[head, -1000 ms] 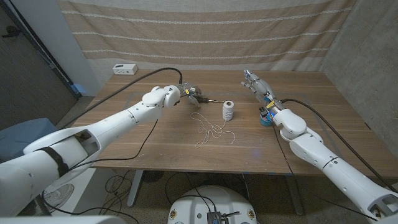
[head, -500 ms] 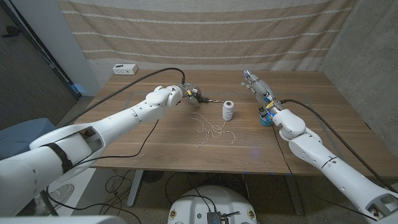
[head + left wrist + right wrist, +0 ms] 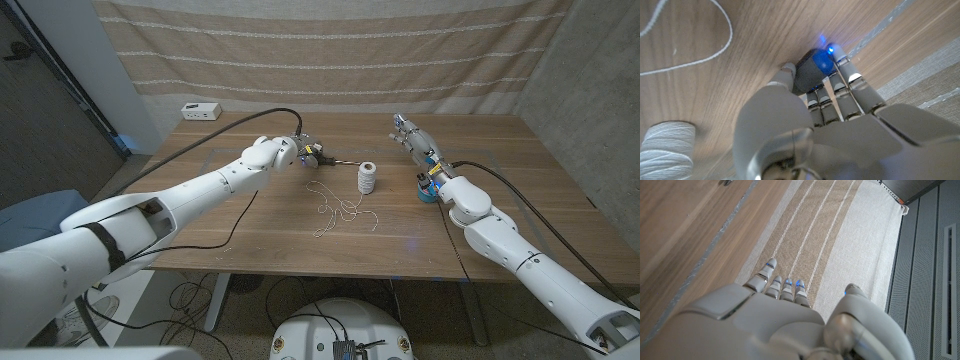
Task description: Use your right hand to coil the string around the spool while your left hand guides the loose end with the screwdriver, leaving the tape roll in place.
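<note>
A white spool (image 3: 367, 178) stands upright at mid-table, and its loose string (image 3: 338, 205) lies in tangled loops in front of it. The screwdriver (image 3: 335, 159) lies just left of the spool with its shaft pointing at it. My left hand (image 3: 305, 153) is on its handle. In the left wrist view the dark, blue-tipped screwdriver handle (image 3: 812, 70) sits between thumb and fingers against the table, near the spool (image 3: 665, 150) and a string (image 3: 700, 45) loop. My right hand (image 3: 412, 136) hovers behind and right of the spool, fingers straight and apart. The blue tape roll (image 3: 426, 191) sits beside the right forearm.
A small white box (image 3: 201, 110) sits at the table's back left corner. A black cable (image 3: 240, 205) trails over the left part of the table. A striped curtain hangs behind the table's far edge.
My left hand has slid a little to the right along the table and closed onto the screwdriver's handle. The right hand, spool, string and tape roll have stayed put.
</note>
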